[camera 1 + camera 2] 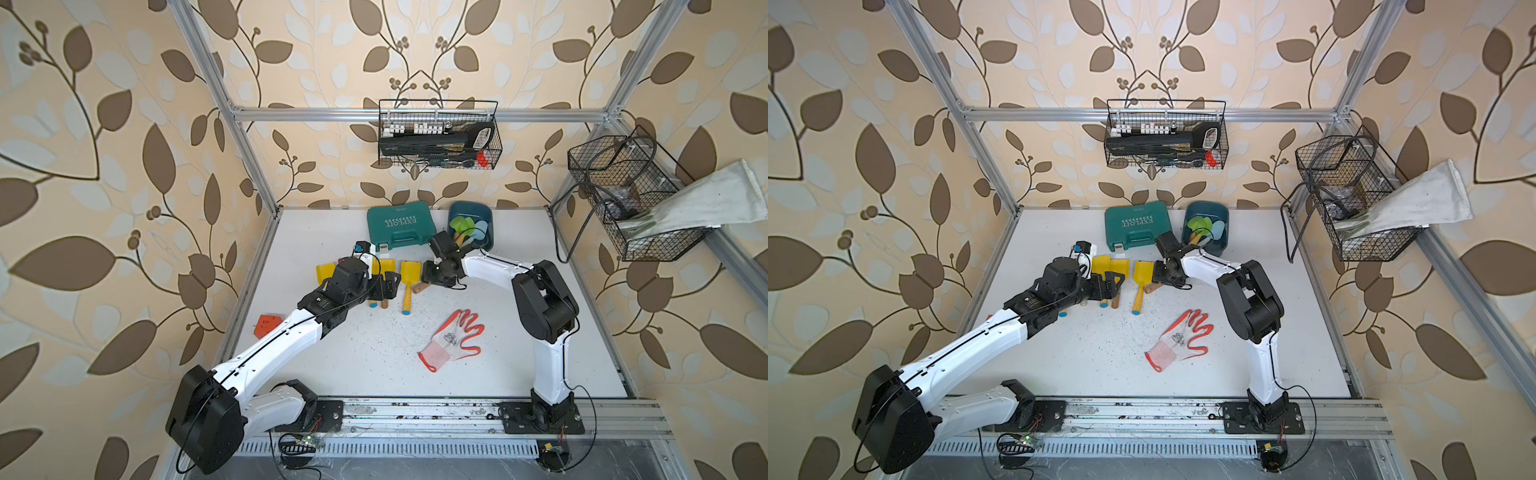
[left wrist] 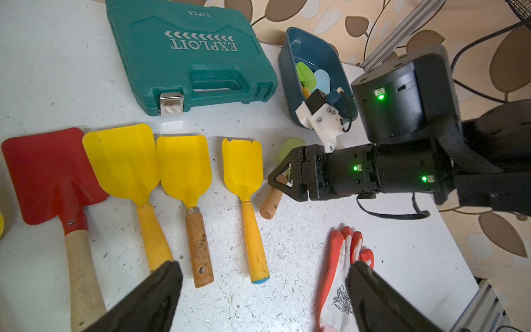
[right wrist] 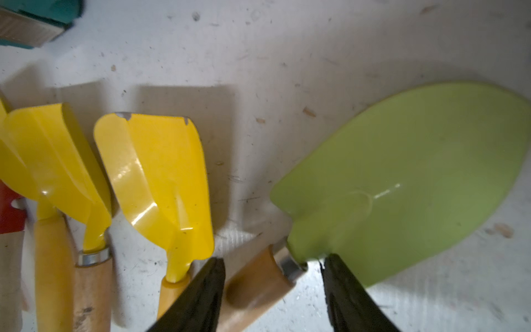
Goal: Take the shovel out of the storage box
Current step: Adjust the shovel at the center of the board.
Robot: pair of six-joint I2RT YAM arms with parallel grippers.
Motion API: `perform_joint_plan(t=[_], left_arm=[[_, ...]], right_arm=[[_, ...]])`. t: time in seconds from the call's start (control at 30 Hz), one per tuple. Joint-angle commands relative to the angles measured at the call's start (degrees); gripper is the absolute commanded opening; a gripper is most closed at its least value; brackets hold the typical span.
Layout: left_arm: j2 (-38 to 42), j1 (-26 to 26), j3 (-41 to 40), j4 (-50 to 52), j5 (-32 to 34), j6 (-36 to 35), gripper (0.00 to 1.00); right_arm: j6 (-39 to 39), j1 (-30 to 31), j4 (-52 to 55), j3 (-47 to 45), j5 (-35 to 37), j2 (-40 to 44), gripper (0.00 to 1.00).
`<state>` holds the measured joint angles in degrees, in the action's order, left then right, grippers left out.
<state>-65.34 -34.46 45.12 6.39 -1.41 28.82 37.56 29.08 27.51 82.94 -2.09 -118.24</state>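
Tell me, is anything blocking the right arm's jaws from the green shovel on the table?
Nothing visible does. The right jaws straddle the green shovel at its wooden handle; the nearest yellow shovel lies alongside, apart.

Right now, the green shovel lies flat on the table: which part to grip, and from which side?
I would grip the green shovel by its wooden handle, just behind the metal collar, coming down from above. The handle is narrow and round, with bare table on both sides; the blade is wide and lies flat.

"EXPLOIT", "53PCS" on teal case
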Motion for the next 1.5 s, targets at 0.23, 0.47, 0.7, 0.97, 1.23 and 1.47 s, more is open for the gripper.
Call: perform_joint_plan(t=[0.23, 0.47, 0.7, 0.97, 1.23, 1.47], left_arm=[[1.0, 0.5, 0.9, -0.9, 1.0, 0.5, 0.95], [1.1, 0.5, 0.9, -0.9, 1.2, 0.5, 0.95], [0.9, 0.6, 1.0, -0.9, 1.3, 0.5, 0.95], [0.8, 0.6, 0.9, -0.9, 1.4, 0.5, 0.95], [1.1, 0.6, 0.9, -0.9, 1.4, 0.7, 0.95], [1.5, 0.6, 0.8, -0.8, 1.5, 0.6, 0.95]], right_arm=[[-3.0, 0.3, 2.1, -4.0, 2.3, 4.0, 0.58], [-4.6, 0.9, 2.1, -6.6, 1.9, 6.0, 0.57], [-5.9, 1.2, 2.5, -6.4, 2.2, 5.8, 0.53], [-6.2, 1.8, 2.5, -6.0, 2.2, 4.8, 0.45], [-5.1, 3.9, 2.2, -5.1, 2.0, 4.6, 0.38], [-4.2, 5.5, 2.1, -4.3, 2.6, 4.3, 0.32]])
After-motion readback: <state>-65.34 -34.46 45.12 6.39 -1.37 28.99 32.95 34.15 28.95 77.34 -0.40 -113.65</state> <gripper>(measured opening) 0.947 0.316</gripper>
